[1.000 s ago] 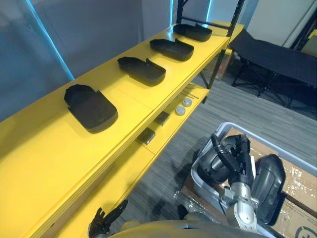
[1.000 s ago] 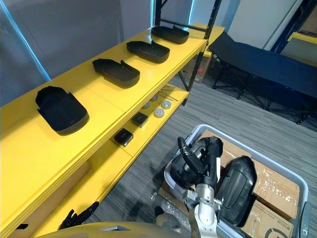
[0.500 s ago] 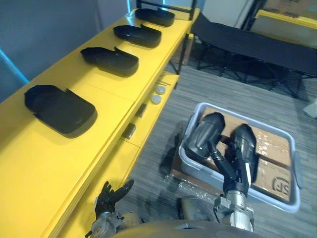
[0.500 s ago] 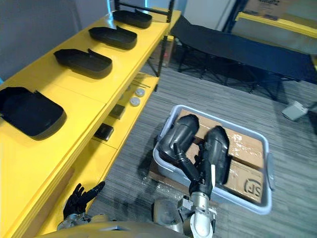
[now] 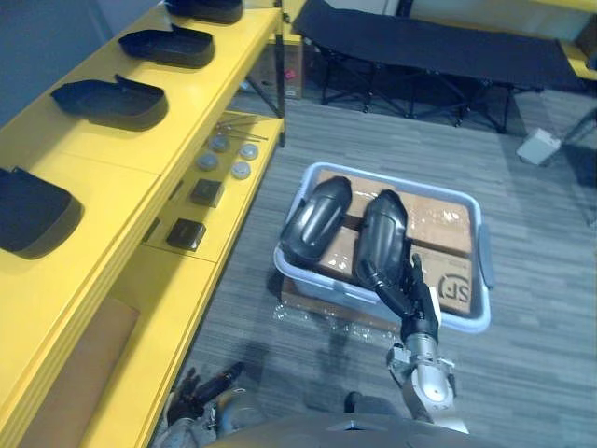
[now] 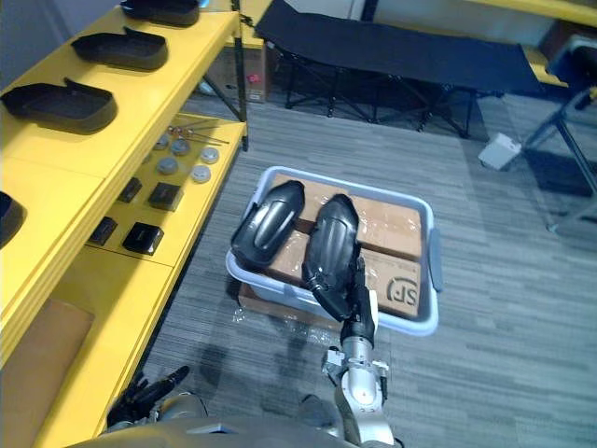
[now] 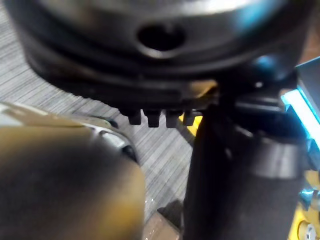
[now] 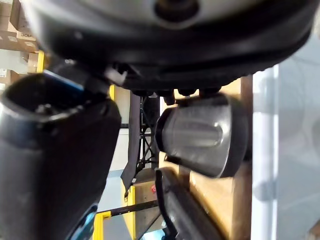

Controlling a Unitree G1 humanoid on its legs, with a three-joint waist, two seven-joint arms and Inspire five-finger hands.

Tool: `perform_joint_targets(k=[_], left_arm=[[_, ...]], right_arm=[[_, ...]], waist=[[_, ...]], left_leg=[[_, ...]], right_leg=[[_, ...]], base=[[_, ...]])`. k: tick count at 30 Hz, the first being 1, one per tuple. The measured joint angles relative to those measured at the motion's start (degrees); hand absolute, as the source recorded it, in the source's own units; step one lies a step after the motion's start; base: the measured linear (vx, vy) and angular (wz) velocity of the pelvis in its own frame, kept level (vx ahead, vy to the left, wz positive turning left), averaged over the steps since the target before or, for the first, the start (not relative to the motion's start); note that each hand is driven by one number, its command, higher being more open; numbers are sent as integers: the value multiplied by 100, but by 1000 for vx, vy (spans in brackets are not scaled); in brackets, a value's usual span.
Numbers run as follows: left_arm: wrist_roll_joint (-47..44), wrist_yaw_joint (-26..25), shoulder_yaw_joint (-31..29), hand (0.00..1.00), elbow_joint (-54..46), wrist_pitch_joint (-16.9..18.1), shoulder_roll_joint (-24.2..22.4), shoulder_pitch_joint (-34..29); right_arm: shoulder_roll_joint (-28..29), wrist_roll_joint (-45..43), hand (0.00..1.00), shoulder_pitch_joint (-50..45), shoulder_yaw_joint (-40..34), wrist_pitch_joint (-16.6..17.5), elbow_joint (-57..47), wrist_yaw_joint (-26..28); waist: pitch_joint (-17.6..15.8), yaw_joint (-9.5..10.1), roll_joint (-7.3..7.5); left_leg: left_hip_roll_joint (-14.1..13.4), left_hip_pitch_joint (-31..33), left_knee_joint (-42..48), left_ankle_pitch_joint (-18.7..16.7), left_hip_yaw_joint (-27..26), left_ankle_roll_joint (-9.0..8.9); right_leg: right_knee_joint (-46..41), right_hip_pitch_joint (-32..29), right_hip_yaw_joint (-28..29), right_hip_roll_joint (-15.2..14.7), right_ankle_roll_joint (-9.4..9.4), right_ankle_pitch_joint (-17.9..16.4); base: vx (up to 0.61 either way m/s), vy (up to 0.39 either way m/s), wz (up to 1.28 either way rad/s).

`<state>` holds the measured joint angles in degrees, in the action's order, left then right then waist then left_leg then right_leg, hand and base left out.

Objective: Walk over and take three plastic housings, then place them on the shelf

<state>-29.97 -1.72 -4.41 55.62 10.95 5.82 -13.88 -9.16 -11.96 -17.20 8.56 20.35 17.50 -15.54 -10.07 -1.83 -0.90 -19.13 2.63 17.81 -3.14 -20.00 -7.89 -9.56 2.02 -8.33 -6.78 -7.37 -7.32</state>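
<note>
My right hand is held out with its fingers straight and loosely together, empty, its tips pointing at the near end of the closer plastic housing. I cannot tell whether they touch it. My left hand hangs low at my other side, fingers slack and a little spread, holding nothing.

As I judge it, the work is part done. Four housings lie in a row on the top board of the yellow shelf, far off past my left hand. Two more lie side by side on the cardboard boxes in the grey bin, just ahead of my right fingertips; the second housing lies beyond the first, toward the shelf. Whichever count I am on, the next pick has not been made.

For room, the bin's near rim is already below my right hand, so I am reaching over it, not through it. The carpet floor to the outside of my right hand is open. On the shelf side, the lower board juts out with small discs and dark blocks near its edge. The top board has bare yellow between the housings for setting one down.
</note>
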Motion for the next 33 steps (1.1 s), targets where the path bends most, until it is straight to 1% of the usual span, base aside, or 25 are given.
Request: perform_joint_targets(k=[1, 2, 3, 5, 6, 7, 9, 10, 11, 12, 13, 15, 17, 18, 20, 21, 22, 23, 24, 25, 27, 28, 30, 31, 33], left_arm=[[-54, 37, 8, 100, 23, 1, -28, -16], [-120, 93, 18, 100, 66, 4, -97, -71], [-120, 115, 26, 100, 69, 15, -121, -104], [-144, 155, 114, 100, 69, 63, -145, -204], [-125, 184, 205, 100, 67, 64, -142, -223], [-115, 220, 205, 100, 77, 52, -110, -182], [84, 247, 232, 100, 1, 54, 25, -111], [310, 245, 241, 100, -17, 54, 106, -74], [403, 244, 246, 100, -17, 50, 131, -52], [537, 242, 259, 100, -19, 46, 139, -13], [564, 242, 290, 100, -45, 43, 168, -5], [590, 251, 384, 100, -183, 17, 225, 8], [591, 262, 430, 100, -342, -2, 211, 19], [591, 274, 439, 100, -402, -4, 210, 22], [592, 311, 439, 100, -476, 5, 216, 30], [591, 331, 452, 100, -548, 6, 211, 46], [591, 360, 454, 100, -618, 10, 222, 68], [591, 368, 454, 100, -643, 11, 235, 87], [591, 368, 452, 100, -675, 11, 260, 151], [590, 370, 447, 100, -674, 10, 266, 184], [590, 372, 449, 100, -693, 9, 269, 251], [589, 378, 454, 100, -726, 4, 251, 253], [587, 394, 454, 100, -864, -1, 205, 259], [587, 427, 455, 100, -936, -1, 197, 260], [586, 467, 456, 100, -1019, 5, 197, 262]], right_arm=[[-59, -13, 100, -33, -66, -7, -3, 21], [-159, -25, 100, -135, -216, -36, -2, 49], [-186, -32, 100, -160, -292, -54, -1, 65], [-205, -24, 100, -240, -521, -83, -3, 118], [-222, -27, 100, -336, -698, -91, -23, 116], [-174, -28, 100, -341, -750, -128, -2, 110], [-80, -33, 100, -400, -797, -210, -45, 114], [-39, -18, 100, -394, -799, -231, -45, 107], [-16, -19, 100, -385, -804, -246, -44, 92], [14, -21, 100, -341, -806, -257, -43, 22], [29, -19, 100, -289, -806, -258, -41, -16], [57, 2, 100, -18, -856, -270, -36, -134], [41, 29, 100, 274, -1091, -387, 27, -218], [7, 26, 100, 509, -1274, -503, 162, -263], [-114, 14, 100, 889, -1520, -628, 426, -305], [-310, -37, 100, 1233, -1668, -734, 631, -343], [-514, -103, 100, 1608, -1795, -834, 842, -378], [-608, -196, 100, 1779, -1855, -884, 922, -399], [-815, -303, 100, 2222, -2022, -1002, 1129, -491], [-897, -305, 100, 2407, -2083, -1045, 1216, -542], [-1175, -423, 100, 2944, -2211, -1246, 1416, -640], [-1365, -515, 100, 3246, -2267, -1422, 1502, -632], [-1705, -531, 100, 3632, -2269, -1633, 1651, -605], [-1889, -532, 100, 3892, -2260, -1778, 1787, -537], [-2145, -538, 100, 4348, -2220, -1933, 2048, -388]], waist=[[-2, 9, -24], [5, 15, -108], [-7, 11, -129], [-23, 4, -150], [-52, -54, -237], [-86, -63, -189], [-108, -38, -50], [-99, -30, 46], [-107, -10, 45], [-89, 5, 75], [-87, 22, 75], [-132, 16, 21], [-179, 16, -45], [-228, 18, -51], [-350, 27, -50], [-484, 49, -91], [-659, 80, -102], [-736, 109, -96], [-854, 183, -81], [-909, 192, -89], [-1100, 199, -140], [-1193, 235, -179], [-1282, 316, -251], [-1342, 330, -287], [-1461, 339, -318]], left_leg=[[49, -23, -4, 18, 118, 10], [132, -30, 24, 7, 355, 2], [212, -37, 60, -52, 494, 14], [673, -133, 323, -575, 753, 39], [835, -262, 124, -1034, 729, 202], [871, -290, 63, -1092, 731, 144], [1120, -312, -92, -1067, 665, 225], [1212, -308, -103, -1040, 649, 257], [1250, -306, -99, -1017, 640, 283], [1262, -315, -77, -1034, 623, 300], [1260, -312, -54, -1039, 603, 303], [1258, -267, 7, -1056, 612, 305], [1256, -198, 23, -1056, 730, 306], [1248, -206, 25, -1056, 809, 307], [1233, -184, 85, -1082, 888, 310], [1194, -110, 160, -1121, 930, 316], [1165, -5, 275, -1145, 934, 323], [1160, 56, 335, -1158, 940, 327], [1153, 317, 516, -1197, 979, 341], [1156, 414, 578, -1197, 1016, 342], [1161, 614, 730, -1195, 1142, 344], [1163, 686, 786, -1185, 1172, 356], [1175, 803, 818, -1156, 1217, 395], [1191, 846, 821, -1125, 1266, 411], [1200, 922, 827, -1090, 1337, 408]], right_leg=[[2, -26, 88, -2, 69, -21], [-1, -107, 239, -15, 86, -33], [-2, -151, 331, -30, 91, -32], [19, -330, 658, -147, 90, 35], [103, -336, 663, -107, 25, 159], [102, -342, 674, -151, -15, 185], [235, -343, 663, -383, -59, 390], [291, -330, 649, -478, -158, 481], [313, -327, 638, -513, -188, 523], [390, -288, 564, -520, -184, 621], [417, -291, 506, -520, -178, 656], [548, -277, 457, -519, -196, 755], [610, -252, 393, -505, -198, 797], [615, -224, 369, -490, -198, 803], [646, -186, 343, -469, -174, 839], [698, -206, 299, -426, -136, 946], [787, -216, 239, -404, -96, 1064], [847, -227, 216, -401, -108, 1110], [960, -336, 199, -402, -125, 1188], [990, -374, 171, -404, -134, 1219], [1038, -416, 69, -404, -139, 1285], [1056, -443, 44, -403, -136, 1322], [1052, -509, 7, -404, -139, 1354], [1049, -517, -36, -411, -146, 1363], [1006, -570, -90, -412, -145, 1362]], base=[[-202, -97, -46], [-113, -4, -50], [-170, 51, -77], [-123, 132, -83], [-103, 153, -43], [-104, 206, -21], [-40, 181, -9], [13, 152, -3], [46, 146, -2], [46, 63, -8], [64, 51, -12], [63, 18, -9], [58, -3, 5], [44, -10, 9], [-12, -2, 3], [-82, 23, -4], [-101, 30, -6], [-163, 47, -5], [-142, 37, 2], [-165, 41, 16], [-113, 23, 21], [-121, 15, 13], [-98, 6, 14], [-69, -5, 17], [-75, -6, 17]])
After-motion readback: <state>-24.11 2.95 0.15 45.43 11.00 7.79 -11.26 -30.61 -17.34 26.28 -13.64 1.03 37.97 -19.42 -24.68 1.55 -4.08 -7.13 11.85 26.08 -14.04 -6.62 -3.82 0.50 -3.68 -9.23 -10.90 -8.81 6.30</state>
